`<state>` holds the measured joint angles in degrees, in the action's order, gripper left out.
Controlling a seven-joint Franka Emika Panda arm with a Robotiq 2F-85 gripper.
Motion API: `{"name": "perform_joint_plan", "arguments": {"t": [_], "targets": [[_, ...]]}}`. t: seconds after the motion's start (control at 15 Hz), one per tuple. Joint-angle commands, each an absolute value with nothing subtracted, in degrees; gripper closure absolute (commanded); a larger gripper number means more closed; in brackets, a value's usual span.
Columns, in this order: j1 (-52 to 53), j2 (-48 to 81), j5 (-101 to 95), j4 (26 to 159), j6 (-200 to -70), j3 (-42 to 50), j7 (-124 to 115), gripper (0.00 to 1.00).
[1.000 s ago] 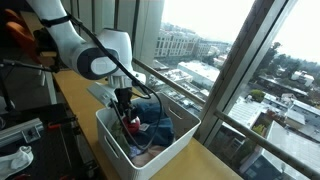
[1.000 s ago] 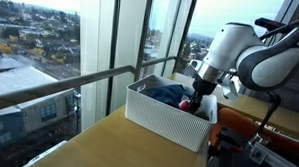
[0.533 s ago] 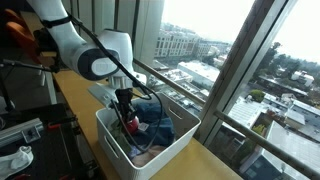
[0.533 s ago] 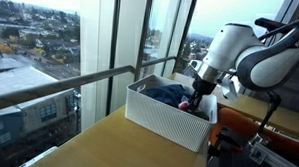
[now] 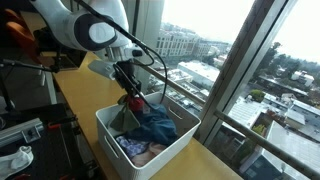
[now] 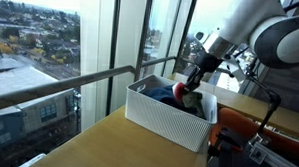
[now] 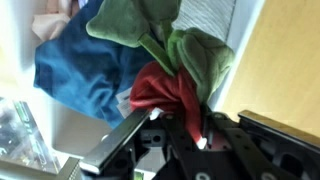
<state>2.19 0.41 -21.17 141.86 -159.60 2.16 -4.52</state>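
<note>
My gripper (image 7: 186, 128) is shut on a red cloth (image 7: 160, 90). A green cloth (image 7: 190, 50) hangs bunched together with it. In both exterior views the gripper (image 5: 127, 88) (image 6: 194, 81) hangs just above a white basket (image 5: 108, 142) (image 6: 160, 122). The red cloth (image 5: 134, 102) (image 6: 180, 92) and green cloth (image 5: 124, 120) (image 6: 193, 101) dangle from it down into the basket. A blue garment (image 5: 156, 126) (image 7: 80, 72) lies in the basket beneath them. I cannot tell whether red and green are one piece or two.
The basket stands on a wooden counter (image 5: 205, 160) (image 6: 117, 142) (image 7: 285, 60) along tall windows with a railing (image 6: 80, 79). Dark equipment (image 5: 20, 130) sits at the counter's inner side. A pale item (image 5: 138, 150) shows low in the basket.
The jaws have shut on the cloth down in the basket. The arm then rose, pulling the red and green cloth partly out of the basket.
</note>
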Motion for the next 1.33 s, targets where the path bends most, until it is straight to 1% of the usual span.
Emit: {"name": "perform_joint_plan", "arguments": {"t": [0.0, 0.2, 0.4, 0.67, 0.87, 1.0, 1.07, 1.27], "targets": [[4.8, -4.3, -24.0, 140.3, -155.7, -2.9, -9.8, 0.97], [7.0, -1.8, -23.0, 137.8, -156.6, -7.7, -12.1, 0.97], [9.5, 4.0, -22.6, 135.6, -159.7, -9.5, -14.6, 0.97], [10.6, 15.0, -21.2, 132.2, -165.1, -10.2, -15.4, 0.97], [9.3, 22.8, -18.2, 130.4, -169.6, -11.1, -13.9, 0.97], [8.8, 27.5, -17.0, 128.3, -170.4, -11.8, -13.6, 0.97], [11.1, 29.3, -12.8, 127.5, -170.7, -10.0, -10.5, 0.97], [11.1, 34.7, -8.5, 123.9, -170.0, -10.8, -7.3, 0.97]]}}
